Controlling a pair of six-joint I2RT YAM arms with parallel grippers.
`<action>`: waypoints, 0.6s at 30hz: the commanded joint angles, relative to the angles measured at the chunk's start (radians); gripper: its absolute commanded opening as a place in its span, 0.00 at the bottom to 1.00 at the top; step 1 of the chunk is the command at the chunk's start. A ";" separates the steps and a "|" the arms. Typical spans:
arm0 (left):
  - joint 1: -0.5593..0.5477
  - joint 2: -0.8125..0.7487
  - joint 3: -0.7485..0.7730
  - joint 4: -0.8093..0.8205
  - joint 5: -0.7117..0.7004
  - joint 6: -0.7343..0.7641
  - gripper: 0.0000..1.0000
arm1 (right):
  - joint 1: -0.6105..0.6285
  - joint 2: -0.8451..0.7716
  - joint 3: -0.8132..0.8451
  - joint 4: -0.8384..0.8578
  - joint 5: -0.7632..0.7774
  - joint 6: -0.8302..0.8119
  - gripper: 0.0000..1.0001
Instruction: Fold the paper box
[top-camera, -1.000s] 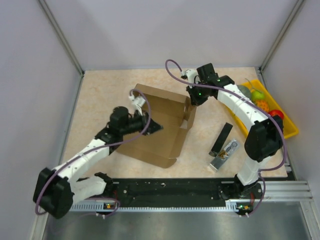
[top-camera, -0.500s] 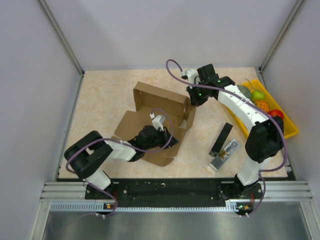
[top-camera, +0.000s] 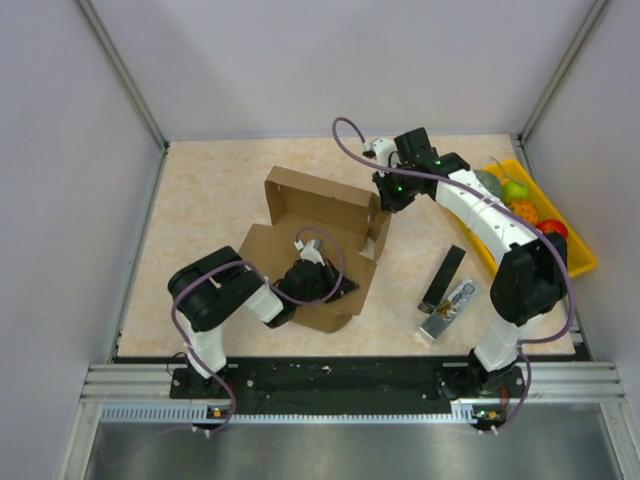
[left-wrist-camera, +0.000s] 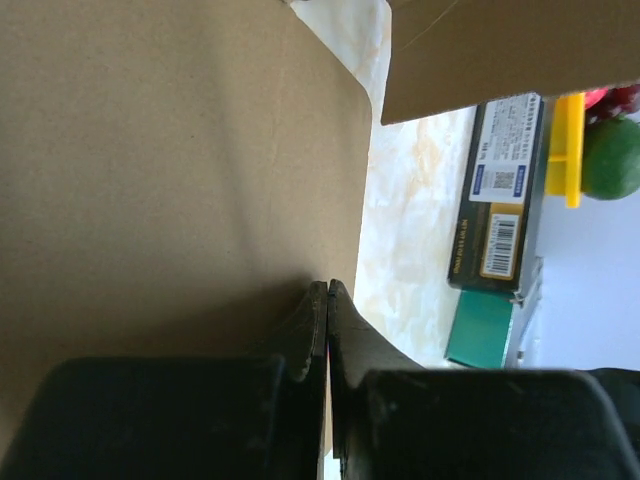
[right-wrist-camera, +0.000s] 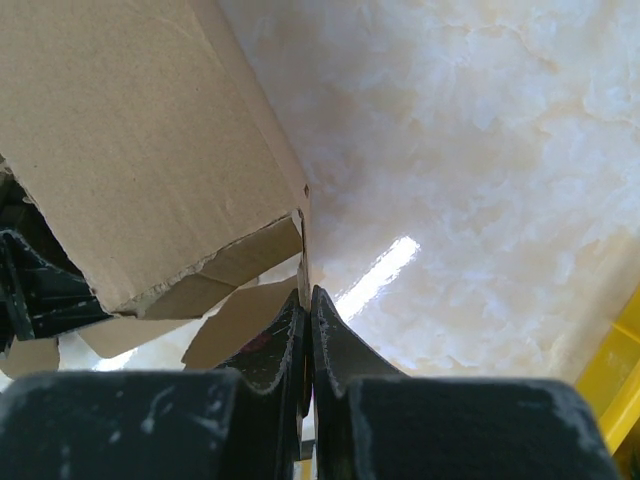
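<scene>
Pale grey walls (top-camera: 350, 60) close in three sides of the cell, with slim metal posts running up the back corners. The table (top-camera: 200, 190) has a beige, marbled top, glossy enough to catch a streak of light in the right wrist view. A black and aluminium rail (top-camera: 350, 382) runs along its near edge.

The paper box (top-camera: 320, 210) sits about mid-table, half formed, with its back wall standing and a brown flap lying toward the front. A yellow tray (top-camera: 580, 262) of fruit hugs the right wall. Between it and the box lie a slim black carton (top-camera: 443, 276) and a small silvery part (top-camera: 447, 310).

The right gripper (right-wrist-camera: 305, 295) is clamped on a thin edge at the box's far right corner. The left gripper (left-wrist-camera: 327, 290) has its fingers pressed together against the front panel. I cannot tell whether any cardboard is nipped between them.
</scene>
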 joint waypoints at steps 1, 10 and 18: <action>-0.006 0.094 -0.047 0.151 -0.030 -0.129 0.00 | 0.008 -0.050 0.022 0.043 -0.007 0.041 0.00; -0.006 0.125 -0.081 0.228 -0.032 -0.137 0.00 | 0.057 -0.073 -0.001 0.063 0.253 0.467 0.00; -0.006 0.208 -0.074 0.358 -0.001 -0.169 0.00 | 0.189 -0.120 -0.059 0.078 0.495 0.611 0.00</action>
